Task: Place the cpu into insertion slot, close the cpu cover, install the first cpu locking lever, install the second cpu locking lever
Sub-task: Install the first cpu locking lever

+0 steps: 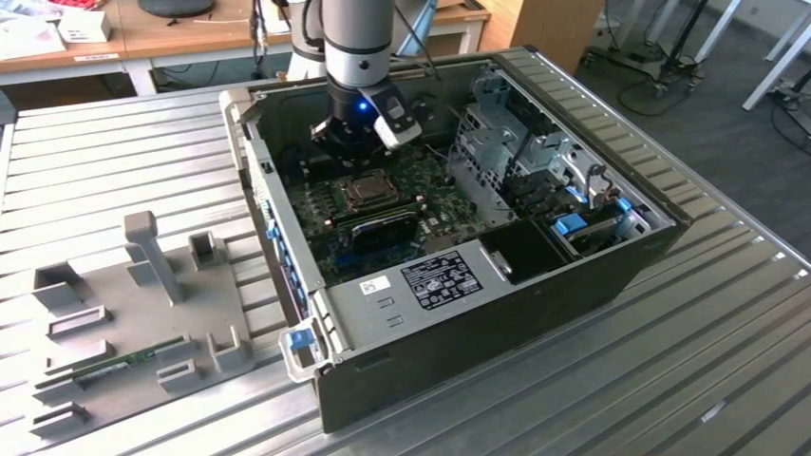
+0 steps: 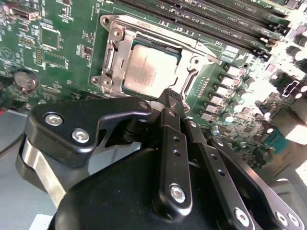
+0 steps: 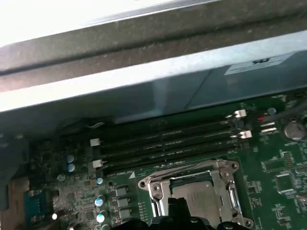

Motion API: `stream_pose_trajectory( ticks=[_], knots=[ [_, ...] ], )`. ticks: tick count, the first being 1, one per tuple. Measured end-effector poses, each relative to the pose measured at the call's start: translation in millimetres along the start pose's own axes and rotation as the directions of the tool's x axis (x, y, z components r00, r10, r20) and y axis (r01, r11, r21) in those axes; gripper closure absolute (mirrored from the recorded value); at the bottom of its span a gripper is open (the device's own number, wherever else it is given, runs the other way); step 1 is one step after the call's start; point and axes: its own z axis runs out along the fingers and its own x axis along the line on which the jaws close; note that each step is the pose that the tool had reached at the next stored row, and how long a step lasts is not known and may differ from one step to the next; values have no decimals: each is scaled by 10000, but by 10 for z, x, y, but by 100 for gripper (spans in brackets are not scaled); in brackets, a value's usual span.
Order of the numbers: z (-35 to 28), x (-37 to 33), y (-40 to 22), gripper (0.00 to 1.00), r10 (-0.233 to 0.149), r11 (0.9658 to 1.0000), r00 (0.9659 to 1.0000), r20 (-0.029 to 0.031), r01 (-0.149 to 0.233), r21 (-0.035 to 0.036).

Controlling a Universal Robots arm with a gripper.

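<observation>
The cpu (image 2: 151, 69) lies flat in the insertion slot (image 1: 367, 191) on the green motherboard (image 1: 424, 209), its dull grey top showing. The silvery cpu cover (image 2: 114, 52) lies down around it as a frame, with the chip seen through its window. Thin metal locking levers run along the socket's edges (image 3: 192, 167); whether they are latched I cannot tell. My gripper (image 2: 171, 96) hovers just above the socket's edge away from the memory slots, shut, with nothing between its fingers. In the first wrist view the gripper (image 3: 177, 211) overlaps the cpu (image 3: 204, 199). In the exterior view the gripper (image 1: 361, 142) hangs inside the open computer case.
Long black memory slots (image 2: 206, 19) run beside the socket, close to the case wall (image 3: 144, 72). A metal drive cage (image 1: 507, 142) fills the case on the exterior view's right. A grey fixture plate (image 1: 127, 304) with upright blocks lies on the slatted table at the left.
</observation>
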Motion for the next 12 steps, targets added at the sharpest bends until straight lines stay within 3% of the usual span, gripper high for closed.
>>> stream_pose_trajectory(
  ticks=[3, 8, 9, 12],
  knots=[
    [9, -2, -1, 89, -325, 9995, 9994, -81, 325, 7],
    [10, 0, -1, 89, -396, 9992, 9992, -87, 396, 3],
    [10, 0, -1, 89, -401, 9992, 9992, -60, 401, -2],
    [11, 0, -1, 89, -543, 9985, 9984, 154, 544, -37]
  ],
)
